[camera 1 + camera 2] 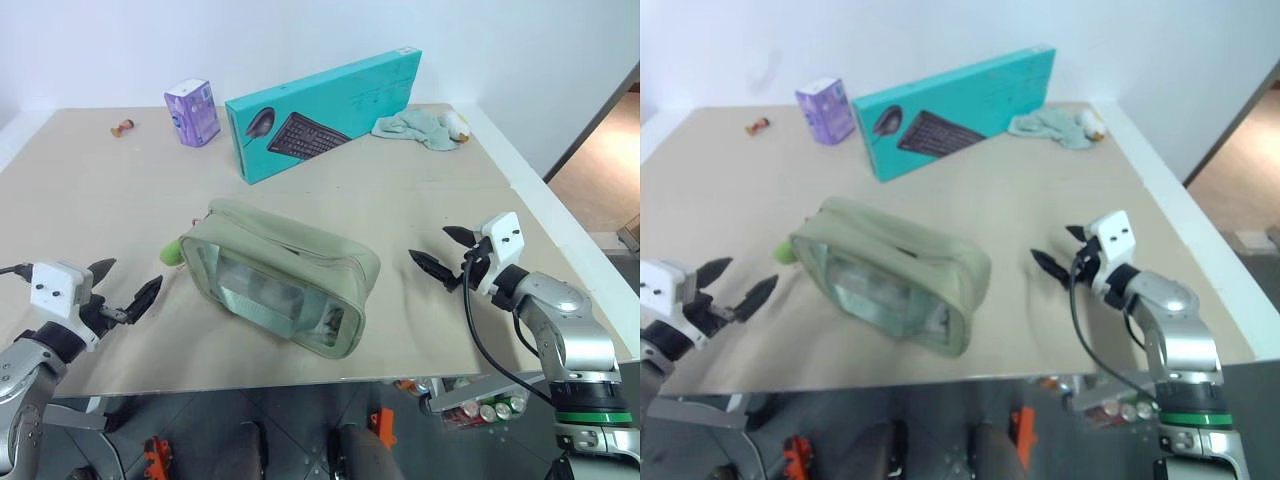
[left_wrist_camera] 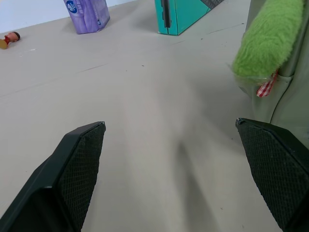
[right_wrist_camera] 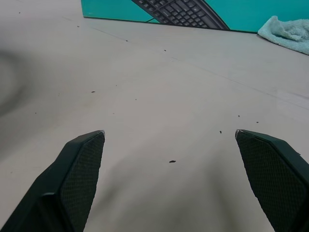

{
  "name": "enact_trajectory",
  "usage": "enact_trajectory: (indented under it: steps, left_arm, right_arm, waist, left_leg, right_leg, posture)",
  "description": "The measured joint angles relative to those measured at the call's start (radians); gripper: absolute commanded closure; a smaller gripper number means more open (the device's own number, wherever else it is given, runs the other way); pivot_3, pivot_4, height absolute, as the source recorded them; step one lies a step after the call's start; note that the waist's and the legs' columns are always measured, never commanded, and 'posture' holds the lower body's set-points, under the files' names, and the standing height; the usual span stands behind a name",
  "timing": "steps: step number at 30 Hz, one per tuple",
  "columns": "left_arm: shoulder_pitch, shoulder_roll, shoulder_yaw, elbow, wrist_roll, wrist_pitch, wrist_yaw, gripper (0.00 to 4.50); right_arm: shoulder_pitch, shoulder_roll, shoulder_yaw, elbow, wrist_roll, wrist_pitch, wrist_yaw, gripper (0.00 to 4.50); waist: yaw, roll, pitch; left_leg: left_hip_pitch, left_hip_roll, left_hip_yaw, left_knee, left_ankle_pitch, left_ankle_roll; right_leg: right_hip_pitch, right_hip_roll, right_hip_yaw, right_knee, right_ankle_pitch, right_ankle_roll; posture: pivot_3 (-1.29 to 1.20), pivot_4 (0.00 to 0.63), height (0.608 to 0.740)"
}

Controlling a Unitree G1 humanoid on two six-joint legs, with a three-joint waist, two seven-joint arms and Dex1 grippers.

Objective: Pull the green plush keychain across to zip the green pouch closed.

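The green pouch [image 1: 285,275] lies on its side in the middle of the table, its clear window facing me. At its left end hangs the green plush keychain [image 1: 168,252], a small lime fuzzy charm, seen close in the left wrist view as the green plush keychain [image 2: 270,41] against the pouch wall [image 2: 289,96]. My left gripper [image 1: 122,285] is open, just left of the charm and apart from it. My right gripper [image 1: 442,250] is open to the right of the pouch, over bare table, a gap between them.
A teal keyboard box [image 1: 325,112] stands behind the pouch. A purple carton [image 1: 192,112] is at the back left, with a small brown object [image 1: 123,127] further left. A pale mint cloth [image 1: 420,127] lies at the back right. The table's front edge [image 1: 300,383] runs close below the pouch.
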Motion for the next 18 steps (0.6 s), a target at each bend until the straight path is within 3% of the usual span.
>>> enact_trajectory:
  steps: [18]
  left_arm:
    - [-0.021, -0.004, -0.006, -0.005, -0.088, 0.017, -0.041, 0.02]
  right_arm:
    - [0.005, 0.000, 0.000, 0.039, 0.000, -0.031, 0.021, 0.00]
  waist:
    - [0.000, 0.000, 0.000]
  left_leg:
    - [0.001, 0.000, 0.004, 0.000, 0.000, 0.000]
  right_leg:
    - [-0.001, 0.002, 0.006, 0.000, 0.002, 0.001]
  posture:
    - [0.00, 0.150, 0.740]
